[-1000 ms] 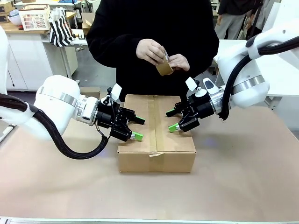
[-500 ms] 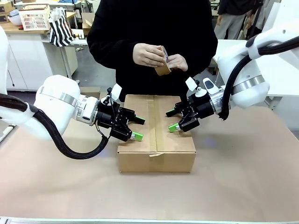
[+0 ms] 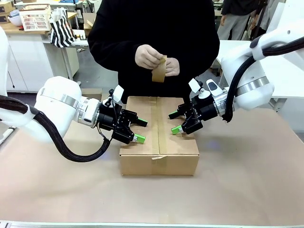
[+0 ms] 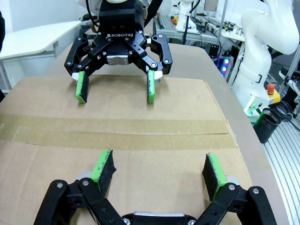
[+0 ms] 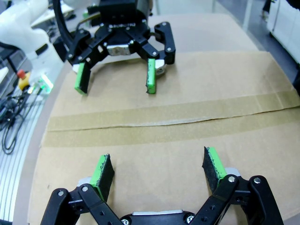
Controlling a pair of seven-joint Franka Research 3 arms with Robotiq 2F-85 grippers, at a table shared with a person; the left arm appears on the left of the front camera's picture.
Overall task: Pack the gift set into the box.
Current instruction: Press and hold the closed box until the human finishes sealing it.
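— Brown tabletop (image 3: 247, 171), what's changed?
— Only the person's hands (image 3: 156, 61): the tape strip (image 3: 158, 72) now hangs lower. The box (image 3: 159, 137) stays closed and taped; left gripper (image 3: 138, 130) and right gripper (image 3: 175, 122) remain spread, pads on its lid.

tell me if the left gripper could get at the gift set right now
Probably not. The box is shut, with tape along its top seam, so the contents are hidden. The left gripper sits open over the closed flaps, opposite the open right gripper.

Both open end effectors, left (image 3: 140, 130) and right (image 3: 174, 122), flank the box (image 3: 159, 137) top's bare taped middle.
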